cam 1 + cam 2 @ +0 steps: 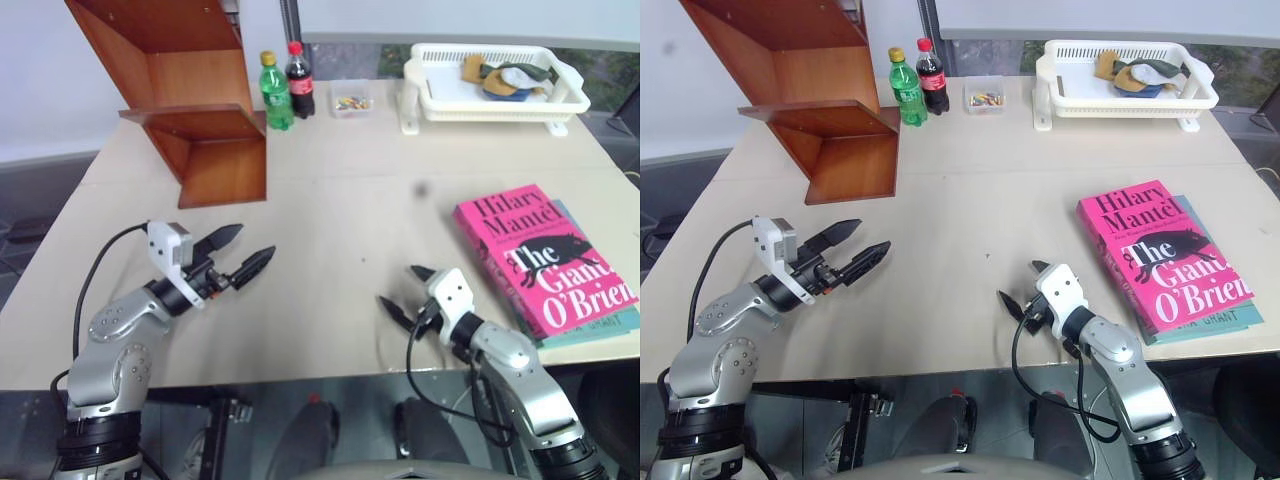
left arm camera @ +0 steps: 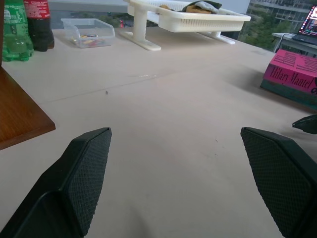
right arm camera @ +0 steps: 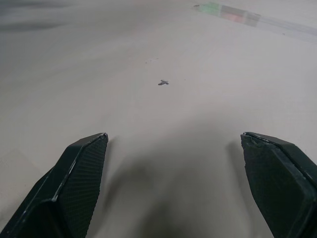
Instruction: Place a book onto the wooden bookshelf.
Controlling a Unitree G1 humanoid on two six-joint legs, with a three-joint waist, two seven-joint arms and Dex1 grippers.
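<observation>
Starting at your far left, the wooden bookshelf (image 1: 190, 110) stands at the back corner of the table (image 1: 340, 210), its flat shelf board bare, with a green bottle (image 1: 275, 92) and a cola bottle (image 1: 299, 80) just beside it. Your left gripper (image 1: 240, 255) hovers over the near left of the table, jaws spread wide and holding nothing. Your right gripper (image 1: 405, 292) sits low near the front edge, also spread wide and empty. To its right, the book (image 1: 545, 260) lies flat on a teal-green book (image 1: 600, 325), untouched. I judge you're at the approach step: nothing is grasped yet. Next, you need to bring the right gripper to the pink cover's near edge and pinch only that top book.
</observation>
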